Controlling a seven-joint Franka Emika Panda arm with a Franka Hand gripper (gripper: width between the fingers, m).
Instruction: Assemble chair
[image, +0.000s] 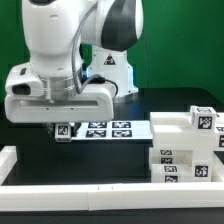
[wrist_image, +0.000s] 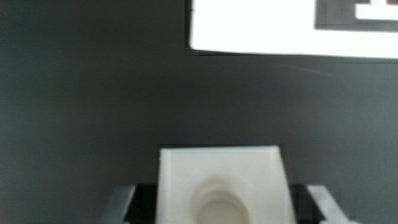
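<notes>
Gripper sits low over the black table, near the end of the marker board on the exterior view's left, almost fully hidden under the big white wrist housing. Wrist view shows the jaws drawn in tight on a small white chair part, a blocky piece with a rounded hollow in its face, clamped between both fingers; in the exterior view only a tagged bit of it peeks out below the hand. Narrow grip makes sense since the piece is slim and squeezing its flat sides stops it twisting. Cannot tell whether the part touches the table or hangs just above it. Rest of the chair, a stack of white tagged blocks, stands well apart at the exterior view's right, against the white border rail, probably braced there so it stays put while pieces get pushed on. Held piece is still well away from that stack, and the step in hand is likely a brief shift of the piece. Corner of the marker board shows in the wrist view, so the hand is beside it, not over it.
</notes>
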